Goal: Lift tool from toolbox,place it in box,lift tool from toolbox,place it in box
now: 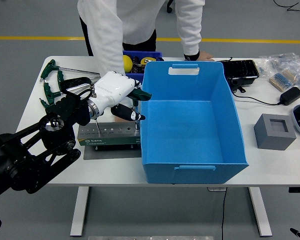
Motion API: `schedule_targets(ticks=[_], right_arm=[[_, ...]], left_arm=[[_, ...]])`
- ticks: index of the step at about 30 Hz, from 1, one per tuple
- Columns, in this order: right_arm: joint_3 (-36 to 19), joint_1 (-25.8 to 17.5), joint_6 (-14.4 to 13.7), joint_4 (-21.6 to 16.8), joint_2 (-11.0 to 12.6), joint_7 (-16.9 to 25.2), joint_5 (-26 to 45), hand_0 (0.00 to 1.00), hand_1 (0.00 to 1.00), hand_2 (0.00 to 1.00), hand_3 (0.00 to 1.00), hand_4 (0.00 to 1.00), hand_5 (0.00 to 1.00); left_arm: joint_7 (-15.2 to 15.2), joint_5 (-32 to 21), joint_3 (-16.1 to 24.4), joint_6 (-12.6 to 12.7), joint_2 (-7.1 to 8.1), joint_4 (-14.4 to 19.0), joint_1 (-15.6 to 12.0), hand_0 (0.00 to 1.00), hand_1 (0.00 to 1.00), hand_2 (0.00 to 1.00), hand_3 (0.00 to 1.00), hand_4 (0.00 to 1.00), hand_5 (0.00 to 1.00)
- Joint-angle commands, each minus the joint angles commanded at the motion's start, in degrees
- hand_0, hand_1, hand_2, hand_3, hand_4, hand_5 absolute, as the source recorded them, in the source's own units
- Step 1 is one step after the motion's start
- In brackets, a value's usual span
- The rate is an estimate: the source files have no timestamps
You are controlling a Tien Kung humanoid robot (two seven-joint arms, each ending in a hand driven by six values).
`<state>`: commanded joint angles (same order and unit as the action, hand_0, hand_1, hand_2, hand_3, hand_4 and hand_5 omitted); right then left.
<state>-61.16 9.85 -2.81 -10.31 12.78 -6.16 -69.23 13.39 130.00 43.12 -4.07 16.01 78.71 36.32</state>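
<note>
The toolbox (109,136) is a flat grey-and-green case lying just left of the big blue box (190,120), which is empty inside. My left hand (121,97), white with black fingertips, hovers over the toolbox's far end, right against the blue box's left wall. Its fingers bend downward and the thumb (131,115) points at the box wall; I see a green T-handle key between them. A person in a white coat leans in from the far side, one sleeve (106,50) reaching down just behind my hand, the other hand (196,56) resting behind the blue box.
Green T-handle keys (57,82) lie at the far left. A small blue bin (140,57) with a yellow ball stands behind the toolbox. On the right are a black tray (240,70), a power adapter (290,95), a grey block (274,131) and plastic bags (285,67).
</note>
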Motion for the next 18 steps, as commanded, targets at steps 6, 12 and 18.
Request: schedule_targets(ticks=[6, 12, 18], right_arm=[[-0.1, -0.2, 0.0, 0.0, -0.1, -0.1, -0.1, 0.767, 0.687, 0.727, 0.669, 0.951, 0.767], [-0.1, -0.2, 0.0, 0.0, -0.2, -0.1, -0.1, 0.767, 0.687, 0.727, 0.668, 0.951, 0.767], [-0.1, -0.3, 0.0, 0.0, -0.3, -0.2, -0.2, 0.767, 0.687, 0.726, 0.669, 0.952, 0.766]], left_arm=[[1.0, 0.0, -0.8, 1.4, 0.15, -0.7, 0.4, 0.409, 0.309, 0.303, 0.423, 0.998, 0.709], [2.7, 0.0, -2.5, 4.1, -0.38, -2.1, 0.7, 0.332, 0.218, 0.233, 0.316, 0.998, 0.730], [3.3, 0.0, -3.6, 4.8, -0.43, -2.9, 1.0, 0.287, 0.173, 0.201, 0.257, 0.998, 0.751]])
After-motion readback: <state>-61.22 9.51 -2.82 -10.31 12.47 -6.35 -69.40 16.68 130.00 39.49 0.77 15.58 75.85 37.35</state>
